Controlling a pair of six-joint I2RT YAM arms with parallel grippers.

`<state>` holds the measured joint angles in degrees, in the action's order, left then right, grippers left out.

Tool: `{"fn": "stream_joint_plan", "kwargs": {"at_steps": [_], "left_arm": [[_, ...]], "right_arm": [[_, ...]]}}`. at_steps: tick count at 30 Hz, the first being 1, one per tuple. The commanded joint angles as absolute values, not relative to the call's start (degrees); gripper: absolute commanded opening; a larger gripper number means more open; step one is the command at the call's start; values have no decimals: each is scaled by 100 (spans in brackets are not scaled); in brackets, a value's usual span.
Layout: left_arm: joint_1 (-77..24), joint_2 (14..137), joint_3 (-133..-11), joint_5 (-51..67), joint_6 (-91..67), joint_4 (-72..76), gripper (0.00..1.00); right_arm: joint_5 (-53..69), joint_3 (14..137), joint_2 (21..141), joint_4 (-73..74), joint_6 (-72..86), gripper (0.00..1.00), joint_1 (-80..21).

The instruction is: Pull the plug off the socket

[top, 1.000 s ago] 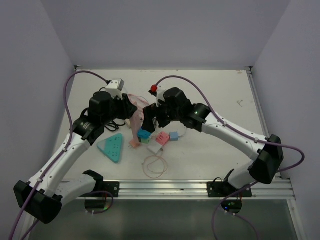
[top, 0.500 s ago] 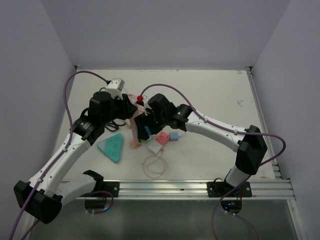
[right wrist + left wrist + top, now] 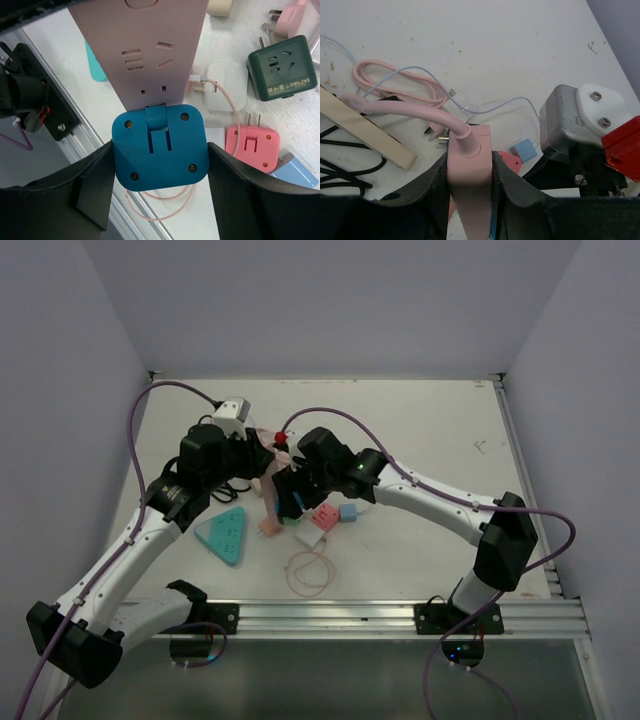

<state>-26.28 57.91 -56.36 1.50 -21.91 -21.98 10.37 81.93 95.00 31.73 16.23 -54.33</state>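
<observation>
**Blue plug (image 3: 160, 148) clamped, seated in the strip**

It sits in the pink power strip (image 3: 470, 175), held above the middle of the bench (image 3: 430, 430). The right end effector (image 3: 160, 150) is clamped on it, and the left end effector (image 3: 470, 170) grips the strip's cord end. The pull likely runs off the socket face, toward the right arm.

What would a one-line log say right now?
left gripper: shut on pink power strip | right gripper: shut on blue plug | plug: seated in strip, not yet pulled

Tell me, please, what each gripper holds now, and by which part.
The left gripper clamps the pink power strip by its socket face and back face, near the end where the cord enters. The right gripper clamps the blue plug by two opposite side faces.
</observation>
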Motion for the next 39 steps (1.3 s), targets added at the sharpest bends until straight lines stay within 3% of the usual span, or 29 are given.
{"fn": "stream_joint_plan", "kwargs": {"at_steps": [1, 7, 16, 26, 27, 29, 30, 31, 34, 36, 39], "left_arm": [[-2514, 5651, -5678, -1291, -1416, -2144, 0], [-2443, 5783, -5871, -1880, -1073, -2232, 0], [-2435, 5748, -6231, -1697, -1177, -2276, 0], [-2435, 5651, -6407, -432, -1872, -2224, 0], [-2443, 5643, -6399, -257, -1924, -2215, 0], [-2435, 5643, -6355, -141, -2056, -2197, 0], [-2435, 5634, -6346, -54, -2091, -2180, 0], [-2435, 5634, -6320, -35, -2144, -2145, 0], [-2435, 5642, -6311, 132, -2215, -2109, 0], [-2443, 5634, -6311, 175, -2250, -2101, 0], [-2435, 5616, -6284, 193, -2285, -2092, 0]], "right_arm": [[1055, 8078, 8852, 3831, 1371, 0, -5449], [1169, 7691, 8403, 4306, 1239, 0, -5449], [502, 7129, 7963, 4290, 1134, 0, -5151], [-413, 5889, 8410, 2191, 1573, 4, -4254], [-396, 5897, 8489, 2067, 1573, 6, -4254], [-413, 5915, 8709, 1734, 1600, 23, -4254], [-448, 5932, 8780, 1662, 1600, 33, -4254], [-440, 5994, 8902, 1618, 1591, 50, -4254], [-230, 6187, 8921, 1801, 1477, 76, -4263], [156, 6214, 8641, 1863, 1468, 85, -4271], [465, 6153, 8114, 1890, 1547, 90, -4333]]}}
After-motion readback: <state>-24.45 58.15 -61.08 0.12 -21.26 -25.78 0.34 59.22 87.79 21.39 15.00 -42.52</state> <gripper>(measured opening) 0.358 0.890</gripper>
